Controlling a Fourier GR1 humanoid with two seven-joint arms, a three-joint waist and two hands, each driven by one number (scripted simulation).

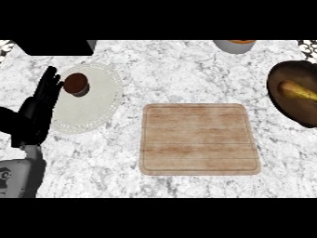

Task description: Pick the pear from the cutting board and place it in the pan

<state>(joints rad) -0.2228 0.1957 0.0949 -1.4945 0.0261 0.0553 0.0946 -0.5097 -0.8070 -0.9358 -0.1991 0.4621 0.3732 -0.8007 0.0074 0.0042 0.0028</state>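
Note:
A yellow-brown pear (299,91) lies inside the dark round pan (312,111) at the right edge of the counter. The wooden cutting board (199,139) sits in the middle with nothing on it. My left hand (32,111) stands at the left, fingers straight and pointing up, holding nothing, beside the white plate. My right hand does not show in the head view.
A white plate (95,102) at the left carries a small brown cup (76,83). A grey bowl (234,45) sits at the back edge. A black block (54,46) fills the back left corner. Patterned tiles show at both top corners.

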